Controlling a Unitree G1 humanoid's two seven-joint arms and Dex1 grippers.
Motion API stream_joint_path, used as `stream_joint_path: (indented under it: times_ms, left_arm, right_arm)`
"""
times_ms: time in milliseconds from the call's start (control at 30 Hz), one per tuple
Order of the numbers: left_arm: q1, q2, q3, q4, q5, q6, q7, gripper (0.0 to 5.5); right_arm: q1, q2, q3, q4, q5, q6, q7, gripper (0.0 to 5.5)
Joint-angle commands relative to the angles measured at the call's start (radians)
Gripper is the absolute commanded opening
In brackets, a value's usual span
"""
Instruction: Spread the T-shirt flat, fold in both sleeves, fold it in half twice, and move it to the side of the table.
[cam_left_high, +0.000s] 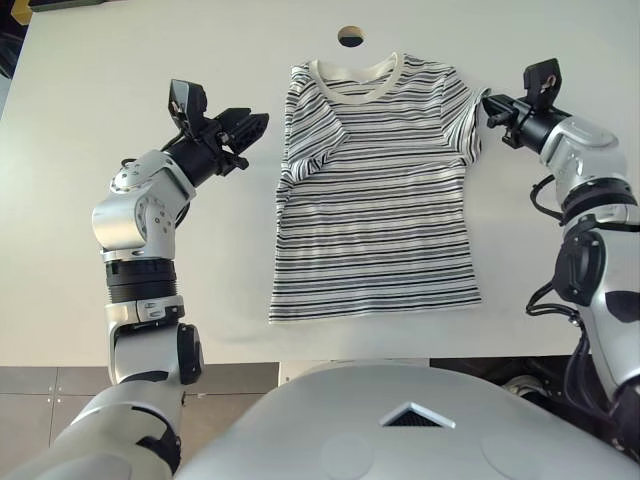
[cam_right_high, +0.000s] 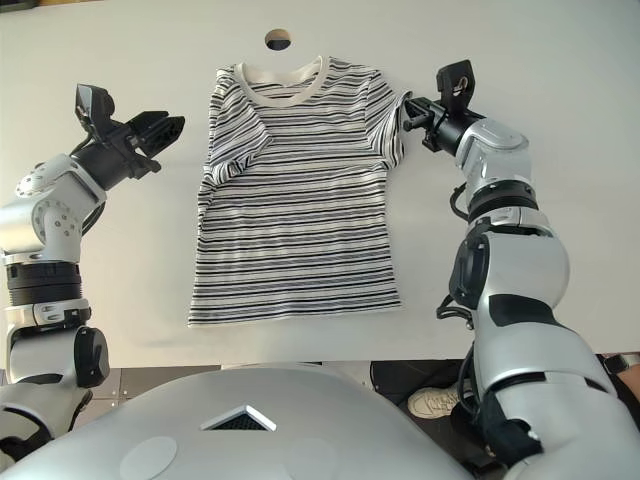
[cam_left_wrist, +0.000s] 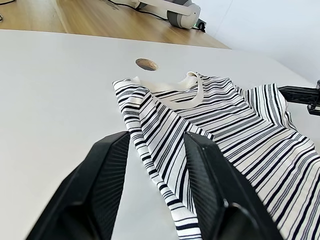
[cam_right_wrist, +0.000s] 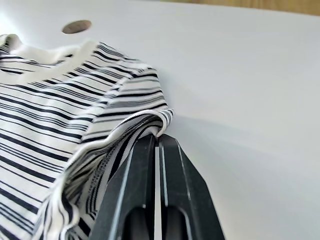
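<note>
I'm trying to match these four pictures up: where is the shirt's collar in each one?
Left eye: collar at top centre, just below the hole.
Right eye: collar at top, left of centre, below the hole.
Left wrist: collar beyond the open left end effector, short of the hole.
Right wrist: collar beside the hole, beyond the right end effector pinching the sleeve.
Shared landmark: the round hole.

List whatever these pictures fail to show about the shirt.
- Underside of the black-and-white striped T-shirt: head views, covered by its own front.
- Its hem: left wrist view, cut off by the picture's edge.
- Cloth pinched in the right gripper: right wrist view, hidden between shut fingers.
</note>
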Motion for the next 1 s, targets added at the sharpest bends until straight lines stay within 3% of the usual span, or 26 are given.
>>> stream_joint_path:
  times_ms: [33, 500, 900, 1000]
  left_arm:
    - [-0.008, 0.001, 0.003, 0.004, 0.004, -0.010, 0.006, 2.04]
    - [-0.010, -0.010, 0.000, 0.005, 0.002, -0.012, 0.010, 2.04]
    - [-0.017, -0.012, 0.000, 0.015, 0.003, -0.016, 0.006, 2.04]
    - [-0.021, -0.008, -0.001, 0.019, 0.003, -0.018, 0.003, 2.04]
  right_arm:
    - [-0.016, 0.017, 0.013, -0.045, 0.002, -0.002, 0.025, 0.13]
    - [0.045, 0.137, 0.107, -0.244, -0.003, 0.053, 0.097, 0.13]
    - [0.041, 0.226, 0.161, -0.238, -0.005, 0.059, 0.067, 0.13]
    - [0.037, 0.241, 0.166, -0.227, -0.009, 0.056, 0.056, 0.56]
